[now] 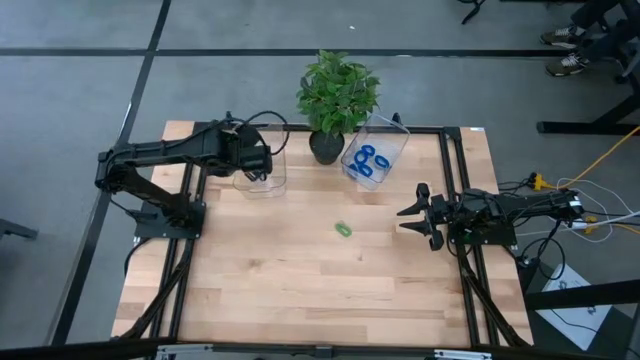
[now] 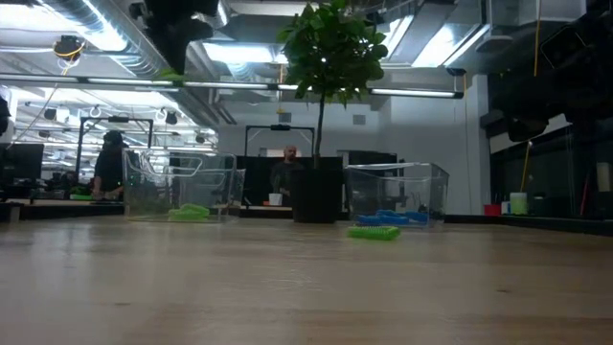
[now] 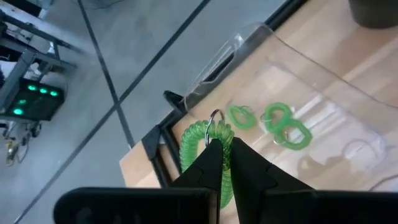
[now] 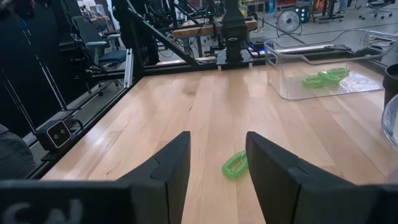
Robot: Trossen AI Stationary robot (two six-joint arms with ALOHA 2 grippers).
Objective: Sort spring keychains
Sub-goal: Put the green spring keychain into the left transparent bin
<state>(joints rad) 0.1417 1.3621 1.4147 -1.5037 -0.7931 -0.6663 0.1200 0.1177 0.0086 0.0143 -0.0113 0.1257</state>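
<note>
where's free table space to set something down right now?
Free: the table's whole near half, below the loose green keychain, between the arms. Crowded: the far edge, with left bin, potted plant, right bin.

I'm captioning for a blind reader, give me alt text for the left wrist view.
The left gripper is shut on a green keychain, above a clear bin that holds more green keychains. The bin stands at the table's edge, with grey floor beyond.

I find no writing I can read anywhere: no label, brand, number or sign on the table (image 1: 300,270) or the clear bins (image 1: 375,160), and only blurred, partial lettering on my right gripper. In the far room I can make out people and desks.
</note>
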